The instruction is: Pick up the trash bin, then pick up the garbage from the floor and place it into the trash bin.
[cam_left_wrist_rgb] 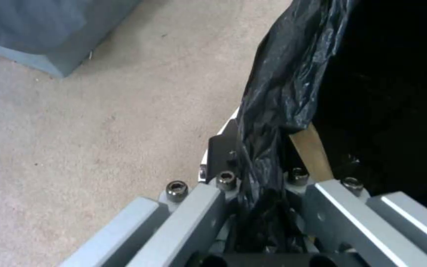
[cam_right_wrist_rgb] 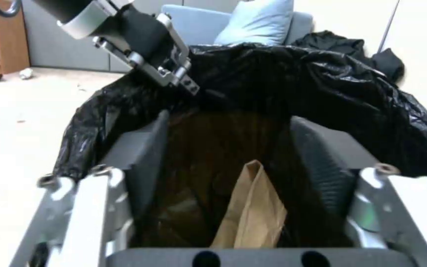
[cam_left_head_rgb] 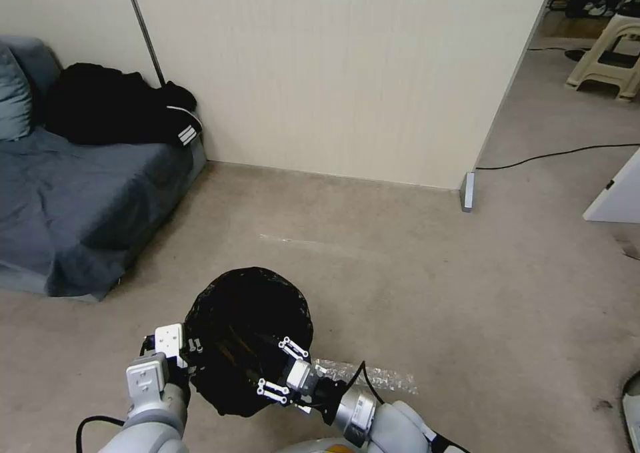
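Trash bin (cam_left_head_rgb: pixel 248 341), light with a soft, slippery bag liner, held above the floor (cam_left_head_rgb: pixel 400 273), left gripper (cam_left_wrist_rgb: pixel 258 178) clamped on its rim, best hold; right gripper (cam_right_wrist_rgb: pixel 233 148) spread open over tan paper bag (cam_right_wrist_rgb: pixel 253 211) inside.

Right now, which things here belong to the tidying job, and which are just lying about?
Part of the job:
- round bin lined with a crinkly black plastic bag, its rim clamped by the left tool
- crumpled tan paper bag inside it, under the open right tool

Just lying about:
- grey-blue sofa
- black jacket
- beige plastic stool
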Robot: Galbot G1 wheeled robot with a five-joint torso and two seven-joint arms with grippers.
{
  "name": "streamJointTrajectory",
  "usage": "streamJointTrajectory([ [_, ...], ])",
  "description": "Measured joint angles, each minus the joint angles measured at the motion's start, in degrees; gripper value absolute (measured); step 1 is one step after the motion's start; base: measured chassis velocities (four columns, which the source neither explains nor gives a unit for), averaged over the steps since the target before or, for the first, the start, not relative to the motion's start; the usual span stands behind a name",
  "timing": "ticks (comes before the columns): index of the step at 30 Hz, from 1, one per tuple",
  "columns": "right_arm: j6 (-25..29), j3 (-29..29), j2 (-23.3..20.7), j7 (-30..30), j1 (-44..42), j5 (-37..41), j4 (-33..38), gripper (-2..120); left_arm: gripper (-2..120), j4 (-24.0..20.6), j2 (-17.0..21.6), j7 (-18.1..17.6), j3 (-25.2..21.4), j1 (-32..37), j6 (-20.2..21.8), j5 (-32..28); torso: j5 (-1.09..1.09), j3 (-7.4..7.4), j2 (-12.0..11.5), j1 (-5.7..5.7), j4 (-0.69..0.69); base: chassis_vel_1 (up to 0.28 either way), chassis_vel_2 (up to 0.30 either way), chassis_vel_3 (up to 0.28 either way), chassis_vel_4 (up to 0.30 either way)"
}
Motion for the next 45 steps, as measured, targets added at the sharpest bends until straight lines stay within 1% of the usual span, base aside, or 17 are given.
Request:
streamJointTrajectory([
  [1, 0.00, 0.07, -0.25, 0.04, -0.02, -0.01, 0.17, 75, 1, -0.01, 0.01, 0.01, -0.01, 0.02, 0.02, 0.00, 0.00, 0.00, 0.00, 0.00, 0.00, 0.000, 0.000, 0.000, 0.000],
  [3, 0.00, 0.08, -0.31, 0.05, -0.02, -0.02, 0.20, 76, 1, -0.02, 0.00, 0.01, 0.00, 0.02, 0.03, 0.00, 0.00, 0.00, 0.00, 0.00, 0.00, 0.000, 0.000, 0.000, 0.000],
  [5, 0.00, 0.17, -0.76, 0.10, -0.09, -0.02, 0.54, 88, 1, -0.09, 0.00, 0.02, 0.01, 0.02, 0.04, 0.01, 0.00, 0.00, 0.00, 0.00, 0.00, 0.000, 0.000, 0.000, 0.000],
  [6, 0.00, 0.17, -0.76, 0.10, -0.09, -0.02, 0.54, 88, 1, -0.09, 0.00, 0.02, 0.01, 0.02, 0.04, 0.01, 0.00, 0.00, 0.00, 0.00, 0.00, 0.000, 0.000, 0.000, 0.000],
  [8, -0.02, 0.23, -1.11, 0.14, -0.17, -0.03, 0.88, 96, 1, -0.09, 0.00, 0.04, 0.02, -0.04, 0.05, 0.04, 0.00, 0.00, 0.00, 0.00, 0.00, 0.000, 0.000, 0.000, 0.000],
  [10, -0.05, 0.38, -1.26, 0.16, -0.18, -0.03, 1.25, 99, 1, -0.09, 0.03, 0.05, 0.01, -0.10, 0.05, 0.10, 0.00, 0.00, 0.00, 0.00, 0.00, 0.000, 0.000, 0.000, 0.000],
  [18, -1.08, 2.89, -0.42, 1.35, 1.05, 0.62, 5.64, 100, 1, 0.96, 0.29, 0.69, -0.25, -0.24, -0.05, 0.90, 0.00, 0.00, 0.00, 0.00, 0.00, 0.000, 0.000, 0.000, 0.000],
  [20, -1.79, 5.36, 0.97, 2.31, 1.33, 1.41, 8.16, 100, 1, 1.38, 0.37, 1.02, -0.51, -0.36, -0.29, 1.28, 0.00, 0.00, 0.00, 0.00, 0.01, 0.000, 0.000, 0.000, 0.000],
  [23, -2.00, 7.40, 2.06, 2.74, 0.75, 1.51, 9.55, 100, 1, 1.53, 0.44, 1.18, -0.73, -0.37, -0.44, 1.30, -0.01, 0.00, 0.00, 0.00, 0.01, 0.000, 0.000, 0.000, 0.000],
  [25, -2.04, 12.67, 4.48, 3.62, -2.37, 0.80, 12.60, 100, 1, 1.65, 0.51, 1.48, -1.30, -0.36, -0.74, 1.29, 0.00, 0.00, 0.00, 0.00, 0.01, 0.000, 0.000, 0.000, 0.000],
  [27, -2.03, 13.68, 4.97, 3.84, -3.20, 0.60, 13.27, 100, 1, 1.66, 0.52, 1.49, -1.39, -0.35, -0.78, 1.27, -0.01, 0.00, 0.00, 0.00, 0.01, 0.000, 0.000, 0.000, 0.000],
  [29, -1.86, 19.38, 7.58, 5.61, -8.75, -1.54, 17.29, 100, 1, 1.67, 0.62, 1.61, -1.81, -0.20, -0.94, 1.05, -0.01, 0.00, 0.00, 0.00, 0.00, 0.000, 0.000, 0.000, 0.000],
  [31, -1.61, 20.19, 8.04, 6.10, -10.00, -1.90, 17.92, 100, 1, 1.67, 0.63, 1.64, -1.87, -0.17, -1.00, 1.02, -0.01, 0.00, 0.00, 0.00, -0.01, 0.000, 0.000, 0.000, 0.000],
  [33, -0.24, 22.21, 9.52, 7.71, -14.48, -2.90, 19.41, 100, 1, 1.81, 0.62, 1.80, -2.05, -0.25, -1.33, 1.08, 0.00, 0.00, 0.00, 0.00, 0.00, 0.000, 0.000, 0.000, 0.000],
  [34, 0.88, 22.91, 10.29, 9.03, -16.85, -3.85, 19.61, 100, 1, 1.94, 0.58, 1.87, -2.14, -0.28, -1.46, 1.08, -0.01, 0.00, 0.00, 0.00, 0.00, 0.000, 0.000, 0.000, 0.000],
  [38, 3.19, 23.75, 11.71, 12.02, -20.43, -6.16, 18.67, 100, 1, 2.03, 0.56, 1.97, -2.52, -0.28, -1.60, 0.93, 0.00, 0.00, 0.00, 0.00, 0.00, 0.000, 0.000, 0.000, 0.000],
  [45, 3.70, 24.42, 12.42, 14.64, -21.24, -7.23, 16.85, 100, 1, 1.53, 0.63, 2.20, -2.99, -0.07, -1.61, 0.51, -0.10, 0.00, 0.00, 0.00, 0.02, 0.000, 0.000, 0.000, 0.000],
])
